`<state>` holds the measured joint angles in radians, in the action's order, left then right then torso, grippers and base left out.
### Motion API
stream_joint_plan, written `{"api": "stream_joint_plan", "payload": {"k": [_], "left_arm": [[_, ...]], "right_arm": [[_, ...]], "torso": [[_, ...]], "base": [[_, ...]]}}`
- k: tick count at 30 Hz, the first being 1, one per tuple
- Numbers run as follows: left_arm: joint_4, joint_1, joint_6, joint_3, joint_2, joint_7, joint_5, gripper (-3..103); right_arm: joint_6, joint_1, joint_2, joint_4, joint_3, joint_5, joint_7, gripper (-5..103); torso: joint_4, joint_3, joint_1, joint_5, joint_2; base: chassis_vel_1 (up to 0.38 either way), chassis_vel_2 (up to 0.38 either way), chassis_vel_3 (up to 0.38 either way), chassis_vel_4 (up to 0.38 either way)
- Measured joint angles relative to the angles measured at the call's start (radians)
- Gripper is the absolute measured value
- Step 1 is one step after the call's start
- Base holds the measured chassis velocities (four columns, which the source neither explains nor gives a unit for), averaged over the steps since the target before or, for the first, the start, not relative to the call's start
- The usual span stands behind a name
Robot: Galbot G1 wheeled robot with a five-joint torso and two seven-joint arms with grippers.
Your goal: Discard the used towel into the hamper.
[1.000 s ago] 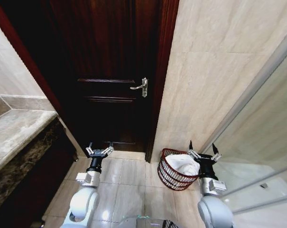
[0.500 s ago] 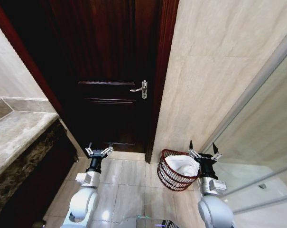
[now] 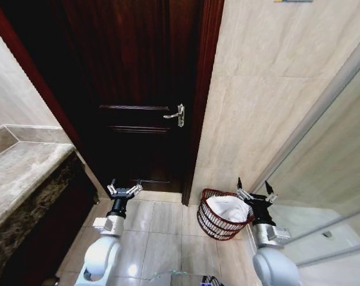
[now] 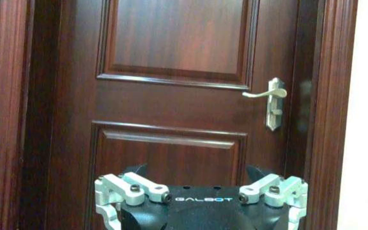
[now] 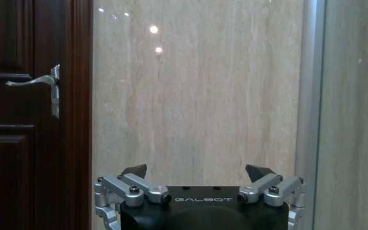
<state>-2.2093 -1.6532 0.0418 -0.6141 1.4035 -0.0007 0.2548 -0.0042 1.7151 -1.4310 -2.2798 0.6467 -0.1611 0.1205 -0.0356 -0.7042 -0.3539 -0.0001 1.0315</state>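
A: Which way does the hamper (image 3: 223, 214) lie from the fingers?

B: In the head view it sits on the floor (image 3: 162, 229) just beside the right gripper (image 3: 253, 195), toward the robot's left of those fingers and a little lower. The left gripper (image 3: 124, 190) is well apart from it, over toward the dark door (image 3: 138, 89). So the right arm is clearly the nearer one.

A: And the fingers themselves?

B: Both pairs are spread wide and hold nothing. The right wrist view shows the right fingers (image 5: 134, 170) open with only the pale wall (image 5: 197, 96) beyond them; the left wrist view shows the left ones open, facing the door and its handle (image 4: 270, 98).

A: What is in the hamper?

B: A heap of white cloth, most likely the towel (image 3: 227, 207), lying inside the wire sides and reaching close to the rim. At this distance I can't be sure whether any of it hangs over the edge, though it looks contained.

A: So how far along is the task?

B: I'd judge the towel already discarded, since it lies in the hamper and neither arm grips anything.

A: Long axis?

B: The hamper is round and upright, open at the top, so none matters.
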Motion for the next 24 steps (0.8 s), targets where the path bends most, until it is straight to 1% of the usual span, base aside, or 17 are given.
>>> {"api": "stream_joint_plan", "payload": {"k": [2,3,6,7,9,10,11,13,15,17,20,24], "left_arm": [[-0.016,0.001,-0.039,-0.015,-0.017,0.000,0.003,100],[-0.016,0.001,-0.039,-0.015,-0.017,0.000,0.003,100],[-0.011,0.012,-0.036,-0.043,-0.035,-0.003,-0.005,100],[-0.011,0.012,-0.036,-0.043,-0.035,-0.003,-0.005,100],[0.001,0.010,-0.010,-0.078,-0.039,-0.003,-0.019,100],[0.012,0.008,0.012,-0.097,-0.039,0.001,-0.029,100],[0.012,0.008,0.012,-0.097,-0.039,0.001,-0.029,100],[0.036,0.003,0.058,-0.130,-0.038,0.016,-0.047,100],[0.057,-0.005,0.090,-0.151,-0.034,0.024,-0.052,100],[0.063,-0.007,0.098,-0.156,-0.030,0.025,-0.052,100],[0.082,-0.020,0.119,-0.166,-0.005,0.027,-0.053,100],[0.086,-0.032,0.125,-0.161,0.007,0.028,-0.055,100]], "right_arm": [[-0.012,0.017,-0.025,-0.011,0.031,-0.021,-0.041,100],[-0.012,0.017,-0.025,-0.011,0.031,-0.021,-0.041,100],[-0.005,0.045,-0.048,-0.020,0.051,-0.033,-0.071,100],[-0.005,0.045,-0.048,-0.020,0.051,-0.033,-0.071,100],[0.027,0.054,-0.059,-0.011,0.064,-0.020,-0.089,100],[0.040,0.057,-0.063,-0.002,0.068,-0.014,-0.097,100],[0.040,0.057,-0.063,-0.002,0.068,-0.014,-0.097,100],[0.065,0.057,-0.073,0.011,0.076,0.002,-0.111,100],[0.085,0.054,-0.080,0.026,0.080,0.020,-0.129,100],[0.090,0.052,-0.083,0.029,0.080,0.026,-0.134,100],[0.093,0.046,-0.102,0.030,0.062,0.054,-0.148,100],[0.090,0.053,-0.107,0.024,0.035,0.064,-0.155,100]], "torso": [[0.0001,-0.008,-0.007,0.0000,0.015],[0.0001,-0.008,-0.007,0.0000,0.015],[0.0003,-0.021,-0.017,0.0000,0.037],[0.0003,-0.021,-0.017,0.0000,0.037],[0.0002,-0.028,-0.023,-0.0002,0.050],[0.0002,-0.031,-0.025,0.0001,0.056],[0.0002,-0.031,-0.025,0.0001,0.056],[0.0001,-0.037,-0.031,-0.0001,0.068],[0.0000,-0.044,-0.036,0.0000,0.079],[0.0000,-0.046,-0.038,0.0000,0.084],[0.0001,-0.057,-0.047,0.0000,0.104],[0.0001,-0.065,-0.054,-0.0001,0.119]], "base": [[0.000,0.000,0.000,0.000],[0.000,0.000,0.000,0.000],[0.000,0.000,0.000,0.000],[0.000,0.000,0.000,0.000],[0.000,0.000,0.000,0.000],[0.000,0.000,0.000,0.000],[0.000,0.000,0.000,0.000],[0.000,0.000,0.000,0.000],[0.000,0.000,0.000,0.000],[0.000,0.000,0.000,0.000],[0.000,0.000,0.000,0.000],[0.000,0.000,0.000,0.000]]}}
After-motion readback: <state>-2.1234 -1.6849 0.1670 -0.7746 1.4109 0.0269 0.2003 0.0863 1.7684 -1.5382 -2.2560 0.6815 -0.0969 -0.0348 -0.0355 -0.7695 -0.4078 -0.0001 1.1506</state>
